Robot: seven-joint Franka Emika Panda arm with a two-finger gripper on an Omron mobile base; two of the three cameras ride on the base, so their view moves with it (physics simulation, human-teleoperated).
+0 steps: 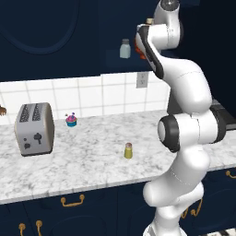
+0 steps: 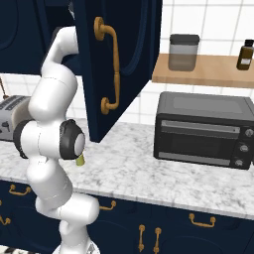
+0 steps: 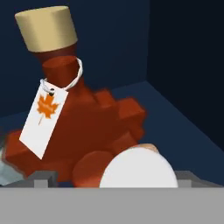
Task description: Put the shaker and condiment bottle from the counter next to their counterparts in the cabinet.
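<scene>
The first half of the task is judged to be closing: the condiment bottle (image 3: pixel 139 168) is being left on the dark shelf of the cabinet (image 3: pixel 175 113), on the near side of the maple-leaf bottle (image 3: pixel 87 127). Whether the two are touching cannot be told. The gripper (image 3: pixel 116 179) is being held over the bottle with its jaws spread wide. The pale cap sits between the fingertips (image 3: pixel 43 177) with a clear gap on one side, so the bottle is being read as released rather than grasped.

Little of the condiment bottle is being shown: a round whitish cap seen from above and a sliver of peach-orange body at its far edge. It appears to be standing upright. The leaf bottle behind it is dark red, with a tan cap and a white tag at the neck.

The shaker (image 1: pixel 128 150) is waiting on the counter (image 1: pixel 92 170), upright, yellow-green with a brownish cap, well apart from the toaster (image 1: pixel 34 129) to its left. Its counterpart, the grey-blue shaker (image 1: pixel 125 49), is standing on the shelf to the left of the arm.

Next, a straight withdrawal is being called for, so that neither bottle is knocked, followed by a descent to the shaker.
</scene>
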